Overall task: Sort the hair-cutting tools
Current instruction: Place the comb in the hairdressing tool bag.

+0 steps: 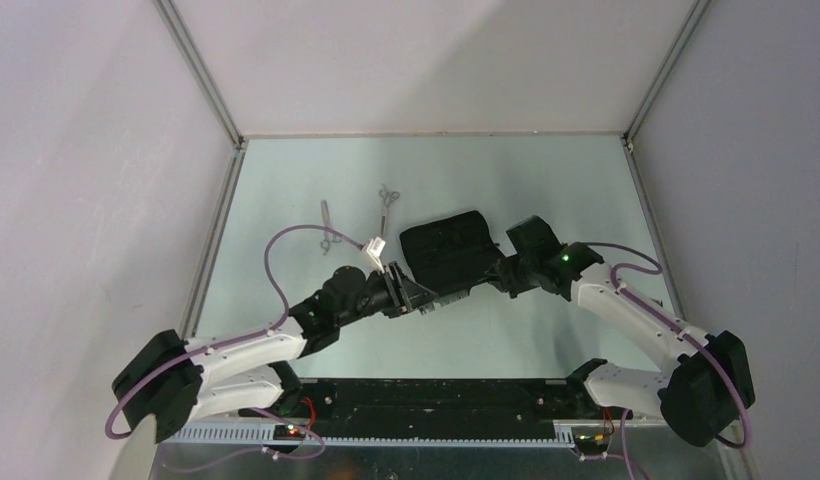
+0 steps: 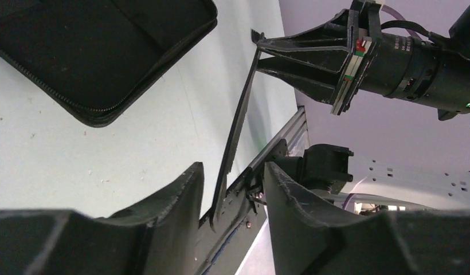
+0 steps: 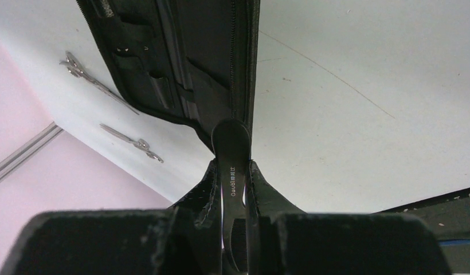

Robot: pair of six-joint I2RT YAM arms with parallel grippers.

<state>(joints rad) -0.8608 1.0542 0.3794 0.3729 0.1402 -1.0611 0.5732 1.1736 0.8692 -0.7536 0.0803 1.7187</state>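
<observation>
My right gripper [image 3: 231, 166] is shut on one end of the narrow black comb [image 3: 231, 140], holding it above the table. In the left wrist view the comb [image 2: 238, 120] runs down from the right gripper [image 2: 261, 48] into the gap of my left gripper [image 2: 232, 169], which is open; the comb's lower end lies close to the left finger [image 2: 184, 197], apart from the right one. Two silver scissors [image 1: 329, 228] [image 1: 387, 205] lie on the table beyond the left gripper [image 1: 398, 290]; the right wrist view shows these scissors [image 3: 98, 83] [image 3: 132, 140] too.
An open black zip pouch [image 1: 448, 250] lies mid-table just behind both grippers, and the pouch [image 3: 181, 51] fills the top of the right wrist view. A metal rail [image 1: 211, 230] edges the table on the left, with walls all round.
</observation>
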